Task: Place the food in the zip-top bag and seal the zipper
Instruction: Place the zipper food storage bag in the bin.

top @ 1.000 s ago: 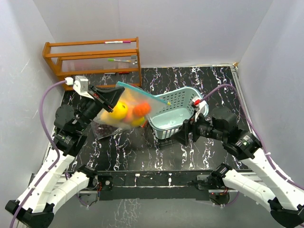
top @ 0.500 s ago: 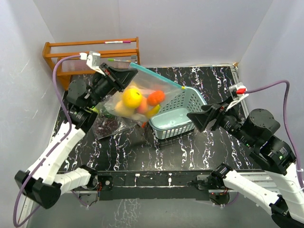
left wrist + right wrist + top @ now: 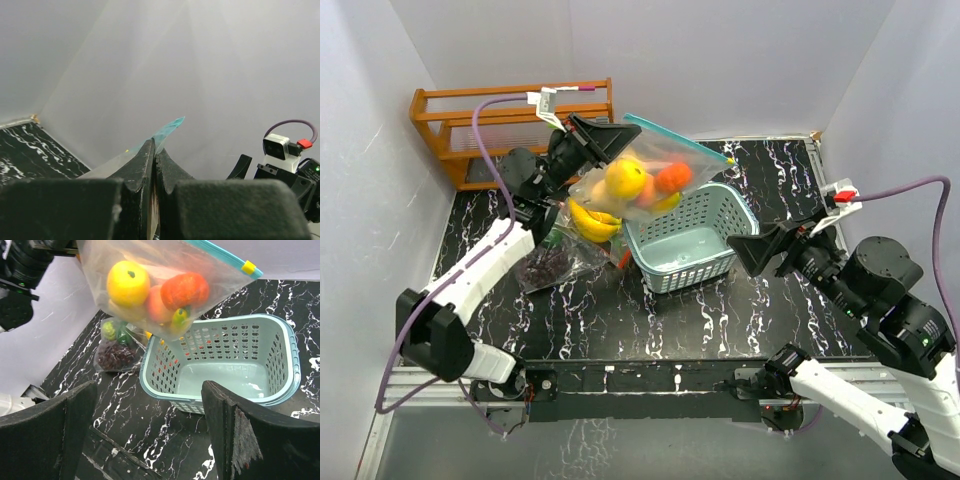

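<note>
The food rides in the zip-top bag [image 3: 655, 170], which hangs in the air well above the table [image 3: 600, 310]. A yellow fruit [image 3: 128, 283], a peach [image 3: 156, 306] and an orange [image 3: 185, 290] press against the clear film, and yellow bananas [image 3: 592, 222] lie on the table behind the bag's lower left end. The bag bears no readable print; its teal zipper strip [image 3: 215, 251] carries a yellow slider [image 3: 247, 267]. Any lettering on the pens lying on the wooden rack [image 3: 510, 120] is too small to make out.

The left gripper [image 3: 610, 135] is clenched on the bag's upper edge. In the left wrist view its fingers [image 3: 137, 165] meet with the film pinched between them and the teal strip poking out past the tips. The left arm stretches up and forward from its base, wrist high near the rack, so the bag dangles over the left rim of the pale blue basket [image 3: 740, 215].

The right gripper [image 3: 760, 250] stands spread wide and holds nothing. It hovers right of the basket, pointing left toward the bag but well apart from it, on a bent, raised arm.

On the table left of the basket lies a second clear bag [image 3: 102, 365] with purple grapes [image 3: 116, 355] and a lime-green fruit [image 3: 109, 330].
</note>
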`<action>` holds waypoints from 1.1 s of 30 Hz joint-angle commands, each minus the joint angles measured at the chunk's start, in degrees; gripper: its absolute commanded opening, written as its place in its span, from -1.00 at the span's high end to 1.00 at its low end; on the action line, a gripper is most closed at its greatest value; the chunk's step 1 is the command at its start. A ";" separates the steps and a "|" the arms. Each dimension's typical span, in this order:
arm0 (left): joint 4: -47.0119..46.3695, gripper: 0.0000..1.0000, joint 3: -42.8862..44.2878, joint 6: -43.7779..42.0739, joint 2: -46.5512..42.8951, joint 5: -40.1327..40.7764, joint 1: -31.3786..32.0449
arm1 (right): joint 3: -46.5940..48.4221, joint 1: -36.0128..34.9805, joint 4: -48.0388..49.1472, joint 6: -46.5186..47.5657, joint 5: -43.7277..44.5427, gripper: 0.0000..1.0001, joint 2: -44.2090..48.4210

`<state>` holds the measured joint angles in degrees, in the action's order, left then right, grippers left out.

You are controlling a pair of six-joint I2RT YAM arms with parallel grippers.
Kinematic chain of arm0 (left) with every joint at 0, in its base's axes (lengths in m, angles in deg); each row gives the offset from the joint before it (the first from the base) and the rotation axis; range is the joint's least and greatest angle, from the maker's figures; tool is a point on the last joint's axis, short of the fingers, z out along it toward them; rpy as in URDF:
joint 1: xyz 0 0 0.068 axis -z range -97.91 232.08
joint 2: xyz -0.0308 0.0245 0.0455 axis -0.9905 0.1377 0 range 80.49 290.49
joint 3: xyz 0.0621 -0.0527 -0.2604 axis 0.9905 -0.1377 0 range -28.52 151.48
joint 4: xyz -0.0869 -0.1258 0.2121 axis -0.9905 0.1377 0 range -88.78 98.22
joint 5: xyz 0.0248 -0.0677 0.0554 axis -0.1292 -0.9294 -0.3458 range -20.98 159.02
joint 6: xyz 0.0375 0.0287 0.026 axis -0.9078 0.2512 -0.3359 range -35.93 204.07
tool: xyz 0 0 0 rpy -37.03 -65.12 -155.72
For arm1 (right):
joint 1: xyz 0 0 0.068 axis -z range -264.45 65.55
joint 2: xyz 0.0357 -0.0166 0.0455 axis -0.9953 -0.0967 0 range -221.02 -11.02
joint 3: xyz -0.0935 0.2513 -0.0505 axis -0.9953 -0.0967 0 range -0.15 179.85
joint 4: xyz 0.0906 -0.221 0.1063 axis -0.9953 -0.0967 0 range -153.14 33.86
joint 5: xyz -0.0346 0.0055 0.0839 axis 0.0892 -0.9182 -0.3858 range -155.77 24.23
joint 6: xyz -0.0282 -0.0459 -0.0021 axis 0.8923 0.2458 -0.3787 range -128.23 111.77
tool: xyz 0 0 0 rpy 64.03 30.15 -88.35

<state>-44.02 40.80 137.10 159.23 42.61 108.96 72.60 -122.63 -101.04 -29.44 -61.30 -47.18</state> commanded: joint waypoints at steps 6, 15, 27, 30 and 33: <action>-13.83 1.00 7.27 10.06 7.80 -1.69 5.45 | 0.91 0.04 1.41 0.14 3.64 -0.79 1.77; -12.52 1.00 5.79 6.30 13.70 -0.04 12.40 | 1.20 -0.19 -0.18 -0.26 3.38 -0.79 1.91; -5.74 -0.94 -8.67 -4.61 8.13 5.71 11.46 | 0.23 -0.15 -3.90 -2.93 0.28 -0.96 -1.90; -0.39 -0.95 -9.05 -8.02 3.84 5.73 10.68 | 0.24 -0.17 -4.00 -4.30 1.51 -0.96 -2.27; 6.79 -0.95 -9.28 -12.54 -2.24 6.76 10.14 | 0.54 -0.17 -5.01 -6.87 2.66 -0.96 -4.03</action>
<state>-42.44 30.92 131.92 168.00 47.79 119.93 72.17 -122.65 -106.18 -32.74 -60.62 -49.89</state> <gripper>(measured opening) 0.971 0.982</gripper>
